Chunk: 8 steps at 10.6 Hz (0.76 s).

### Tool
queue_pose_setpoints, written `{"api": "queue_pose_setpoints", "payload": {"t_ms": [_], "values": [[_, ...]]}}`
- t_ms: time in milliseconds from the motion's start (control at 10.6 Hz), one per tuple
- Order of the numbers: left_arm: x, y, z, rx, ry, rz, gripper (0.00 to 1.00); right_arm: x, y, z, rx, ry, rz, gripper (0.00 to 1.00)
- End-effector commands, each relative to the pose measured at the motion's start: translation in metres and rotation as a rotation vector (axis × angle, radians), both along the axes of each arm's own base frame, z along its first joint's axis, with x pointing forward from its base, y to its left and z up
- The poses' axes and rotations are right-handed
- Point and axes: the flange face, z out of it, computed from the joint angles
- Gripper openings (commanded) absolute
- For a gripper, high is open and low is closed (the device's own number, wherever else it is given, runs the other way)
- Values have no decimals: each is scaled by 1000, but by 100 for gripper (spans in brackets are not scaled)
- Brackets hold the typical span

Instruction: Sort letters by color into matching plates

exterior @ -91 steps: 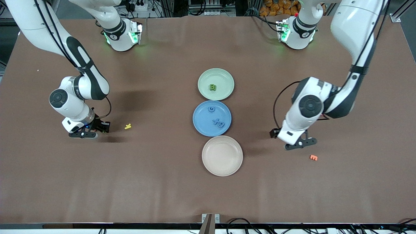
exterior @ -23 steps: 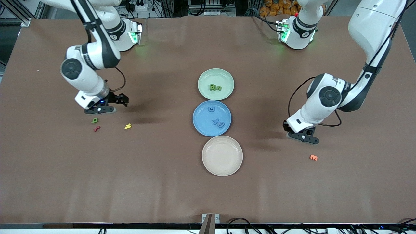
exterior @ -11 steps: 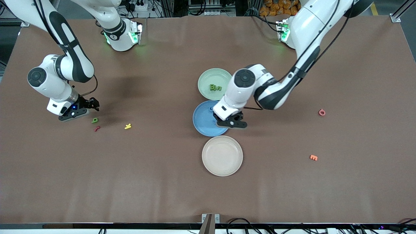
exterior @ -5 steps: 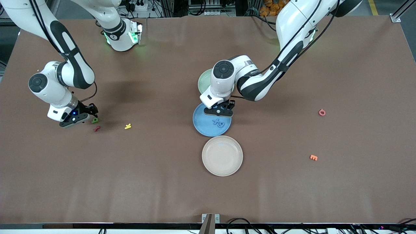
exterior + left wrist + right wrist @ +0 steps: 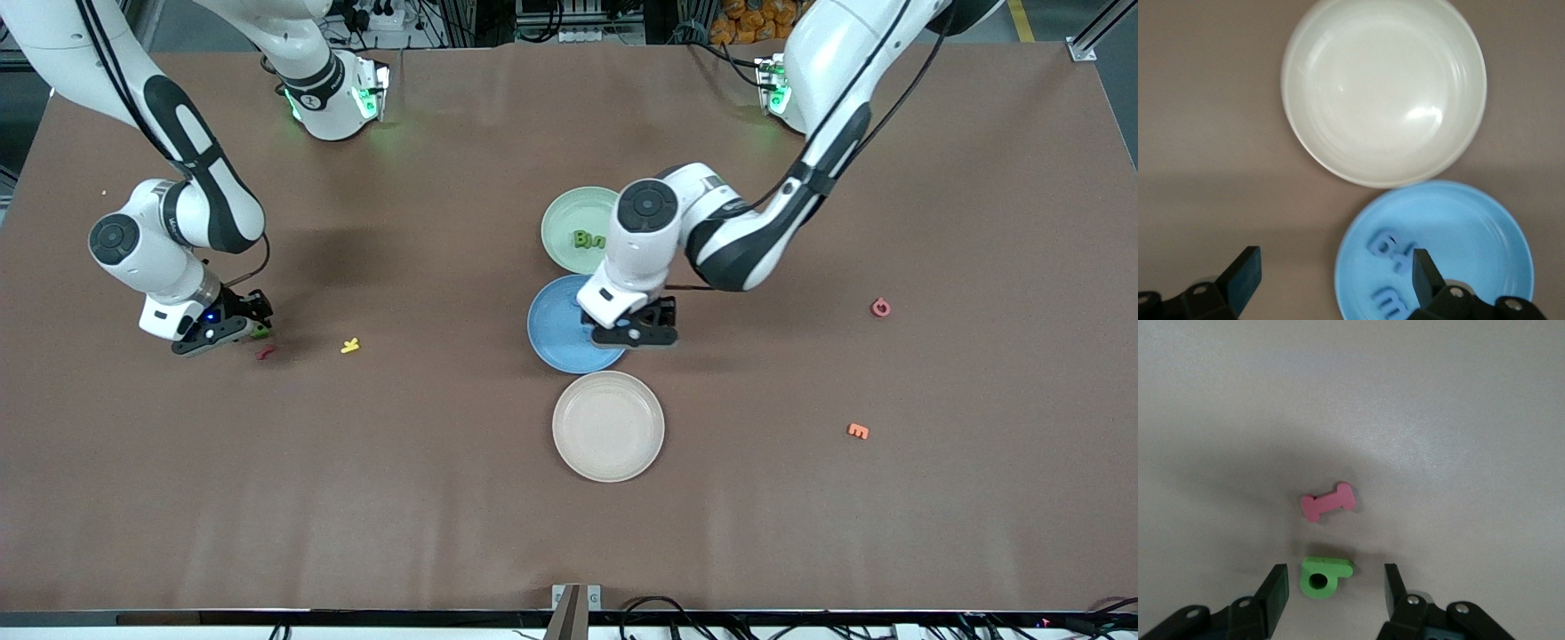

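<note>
A green letter lies on the table between the fingers of my right gripper, which is open with a gap on each side of it. In the front view this letter shows at the right gripper, toward the right arm's end. My left gripper hangs open and empty over the blue plate, at its edge. Blue letters lie in that blue plate, beside one finger. The green plate holds green letters.
A red letter and a yellow one lie close to the green letter. A beige plate sits nearer the camera than the blue plate. Another red letter and an orange one lie toward the left arm's end.
My left gripper has come, still open, over the blue plate and shifted toward its edge. My right gripper has moved across to the green letter, its fingers drawing closer.
</note>
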Motion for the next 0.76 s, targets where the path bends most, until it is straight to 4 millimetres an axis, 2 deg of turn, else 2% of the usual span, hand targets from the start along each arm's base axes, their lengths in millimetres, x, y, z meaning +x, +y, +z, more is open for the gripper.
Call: {"api": "queue_pose_setpoints", "payload": {"t_ms": [0, 189, 378, 567, 662], "values": [[44, 54, 68, 64, -16, -11, 100, 4, -1, -6, 9, -6, 8, 63], [61, 99, 112, 32, -1, -10, 100, 4, -1, -8, 9, -6, 7, 58], [68, 137, 152, 62, -32, 47, 100, 5, -2, -9, 8, -6, 2, 54], [77, 186, 176, 92, -24, 92, 100, 6, -3, -11, 17, -7, -19, 50], [78, 202, 183, 103, -12, 83, 100, 6, -2, -13, 19, -4, -21, 47]]}}
